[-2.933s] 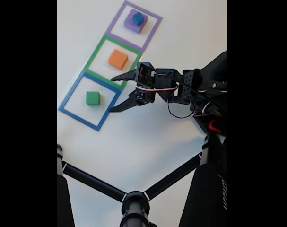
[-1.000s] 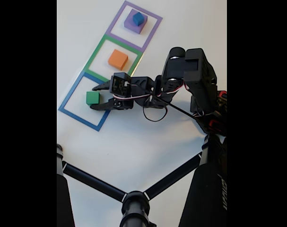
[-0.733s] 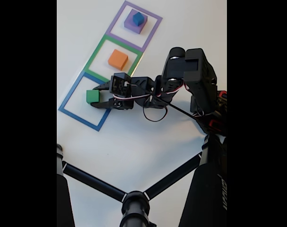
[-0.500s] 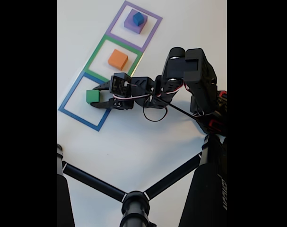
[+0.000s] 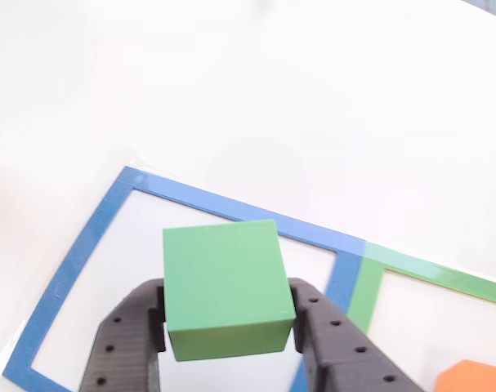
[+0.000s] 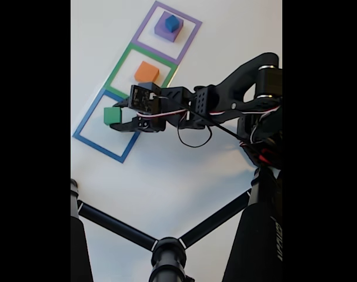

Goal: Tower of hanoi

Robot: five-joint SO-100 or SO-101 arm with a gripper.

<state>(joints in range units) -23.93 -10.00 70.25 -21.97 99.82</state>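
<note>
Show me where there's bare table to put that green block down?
Free: the blue outline under the green block held by the end effector, and the white table below it. Taken: the orange block square and the purple block with the blue cube.

1. A flat blue square outline [image 6: 110, 125] lies on the white table [image 6: 166, 176] beneath the gripper's tips.
2. A green outline [image 6: 144, 71] adjoins it, farther up.
3. A purple outline [image 6: 169, 30] lies beyond.
4. A black tripod [image 6: 166, 249] stands below.
</note>
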